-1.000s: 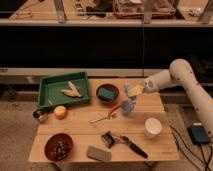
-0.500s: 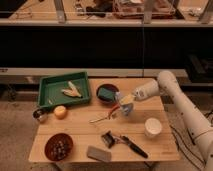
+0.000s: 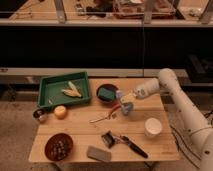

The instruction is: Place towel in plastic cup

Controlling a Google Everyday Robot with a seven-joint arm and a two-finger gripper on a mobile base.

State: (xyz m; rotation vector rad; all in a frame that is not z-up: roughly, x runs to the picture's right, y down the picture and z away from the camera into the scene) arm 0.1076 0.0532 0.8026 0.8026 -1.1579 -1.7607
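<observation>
Since the earlier frames the gripper [image 3: 121, 96] has come down a little near the table's middle, beside the dark bowl [image 3: 107, 93]. Its fingers are clamped on the towel [image 3: 126, 106], which hangs just below it. The plastic cup [image 3: 153, 127] stands well apart near the front right corner, so the carry remains. Around the wooden table [image 3: 80, 127] are a dark wall and a shelf.
</observation>
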